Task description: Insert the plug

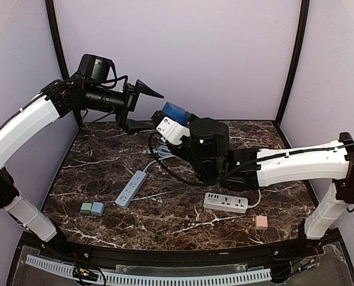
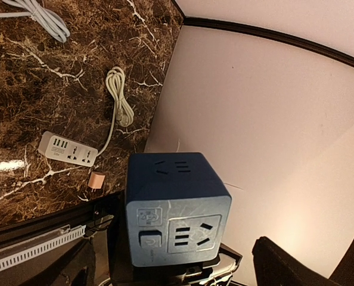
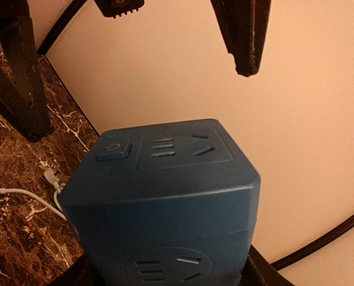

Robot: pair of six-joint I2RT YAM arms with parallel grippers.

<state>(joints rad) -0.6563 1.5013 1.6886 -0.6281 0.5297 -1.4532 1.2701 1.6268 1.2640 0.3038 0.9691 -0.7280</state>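
Right wrist view: a blue socket cube [image 3: 165, 196] is grasped low on its sides by the right claw [image 1: 170, 119], with a socket face and a switch turned upward. The cube is held aloft near the back wall rather than rested on the table [image 1: 105, 161], presumably so that it is offered to the other arm. The left claw [image 1: 153, 110] is carried at the same height just beside the cube, its fingers spread wide and nothing gripped between them, so no plug is yet in hand. Which plug is meant cannot be told for certain. A pink plug [image 1: 261, 222] is laid near the front right of the table, and a green plug [image 1: 86, 208] and a blue plug [image 1: 98, 208] are set touching at the front left. All three are well apart from the cube. Between them a grey-blue power strip [image 1: 132, 188] and a white power strip [image 1: 226, 202] are laid flat, and a white cord [image 1: 162, 154] is trailed beneath the raised cube. It is judged that the cube must first be taken over by the left claw.
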